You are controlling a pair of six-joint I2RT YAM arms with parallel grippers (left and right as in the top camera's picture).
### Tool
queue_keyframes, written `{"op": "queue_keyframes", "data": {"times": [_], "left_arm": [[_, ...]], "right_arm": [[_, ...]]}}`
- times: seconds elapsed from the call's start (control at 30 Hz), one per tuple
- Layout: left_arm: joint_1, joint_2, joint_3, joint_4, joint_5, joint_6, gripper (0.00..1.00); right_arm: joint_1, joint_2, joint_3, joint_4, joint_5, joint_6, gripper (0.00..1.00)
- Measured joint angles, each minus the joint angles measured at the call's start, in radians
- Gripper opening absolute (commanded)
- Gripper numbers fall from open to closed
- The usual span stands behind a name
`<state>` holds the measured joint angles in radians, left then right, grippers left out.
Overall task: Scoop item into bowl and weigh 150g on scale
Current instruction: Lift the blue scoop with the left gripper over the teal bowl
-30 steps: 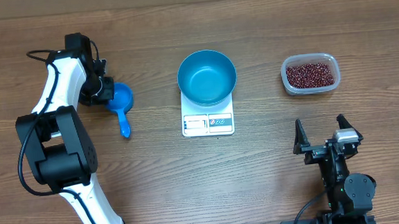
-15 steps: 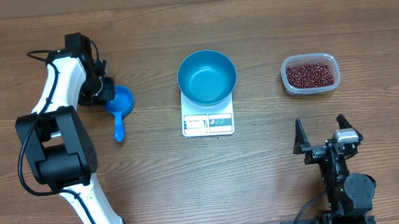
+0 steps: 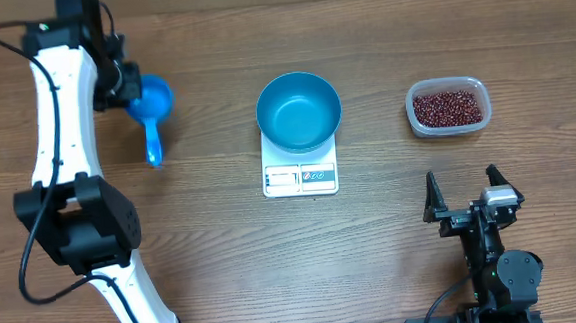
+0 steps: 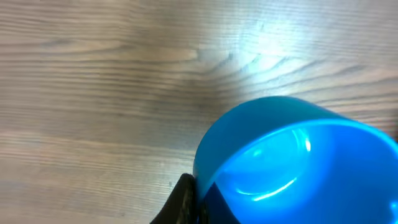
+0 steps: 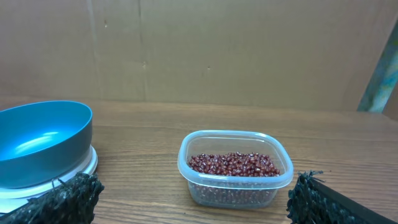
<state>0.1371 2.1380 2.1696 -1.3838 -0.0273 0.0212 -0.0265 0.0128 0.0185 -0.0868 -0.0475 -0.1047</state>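
Jaws wide apart, the right gripper sits at the near right of the wooden table, holding nothing. Beyond it stands a clear plastic tub holding the dark red-brown beans. At mid-table, well left of the tub, lies the white kitchen scale, its display and buttons along the near edge. The deep blue bowl rests on the scale's far part. Farthest off, at the far left, the left gripper is clamped on the cup rim of a small blue scoop, whose handle points toward the near side. The scoop is held clear of the table.
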Motion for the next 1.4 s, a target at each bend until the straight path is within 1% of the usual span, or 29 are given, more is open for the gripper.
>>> {"op": "queue_keyframes", "data": {"times": [0.1, 0.13, 0.17, 0.3, 0.33, 0.4, 0.5, 0.67, 0.8, 0.87, 1.13, 1.23, 1.3, 1.4], "left_arm": [[-0.002, 0.000, 0.138, -0.088, 0.000, -0.074, 0.04], [-0.007, 0.000, 0.203, -0.143, 0.003, -0.131, 0.04], [-0.007, 0.000, 0.211, -0.148, 0.005, -0.139, 0.04], [-0.033, -0.002, 0.296, -0.277, 0.065, -0.335, 0.04], [-0.045, -0.002, 0.304, -0.301, 0.093, -0.407, 0.04], [-0.065, -0.002, 0.306, -0.303, 0.153, -0.479, 0.04], [-0.102, -0.002, 0.306, -0.303, 0.222, -0.549, 0.04], [-0.203, -0.002, 0.306, -0.303, 0.220, -0.684, 0.04], [-0.300, -0.002, 0.306, -0.303, 0.175, -0.757, 0.04], [-0.370, -0.002, 0.306, -0.303, 0.145, -0.799, 0.04], [-0.595, -0.002, 0.306, -0.303, 0.005, -0.939, 0.04], [-0.624, -0.002, 0.306, -0.303, -0.015, -0.966, 0.04], [-0.633, -0.002, 0.306, -0.303, -0.021, -0.976, 0.04], [-0.635, -0.002, 0.306, -0.303, -0.031, -0.990, 0.04]], "right_arm": [[0.000, 0.000, 0.000, 0.000, 0.000, 0.000, 1.00], [0.000, 0.000, 0.000, 0.000, 0.000, 0.000, 1.00], [0.000, 0.000, 0.000, 0.000, 0.000, 0.000, 1.00], [0.000, 0.000, 0.000, 0.000, 0.000, 0.000, 1.00], [0.000, 0.000, 0.000, 0.000, 0.000, 0.000, 1.00], [0.000, 0.000, 0.000, -0.001, 0.000, 0.000, 1.00], [0.000, 0.000, 0.000, -0.001, 0.000, 0.000, 1.00], [0.000, 0.000, 0.000, -0.001, 0.002, 0.000, 1.00], [0.000, 0.000, 0.000, 0.000, 0.004, 0.000, 1.00], [0.000, 0.000, 0.000, -0.001, 0.005, 0.000, 1.00], [0.000, 0.000, 0.000, 0.014, 0.010, -0.001, 1.00], [0.000, 0.000, 0.000, 0.011, 0.011, 0.005, 1.00], [0.000, 0.000, 0.000, 0.022, 0.011, 0.036, 1.00], [0.000, 0.000, 0.000, 0.039, 0.011, 0.136, 1.00]]}}
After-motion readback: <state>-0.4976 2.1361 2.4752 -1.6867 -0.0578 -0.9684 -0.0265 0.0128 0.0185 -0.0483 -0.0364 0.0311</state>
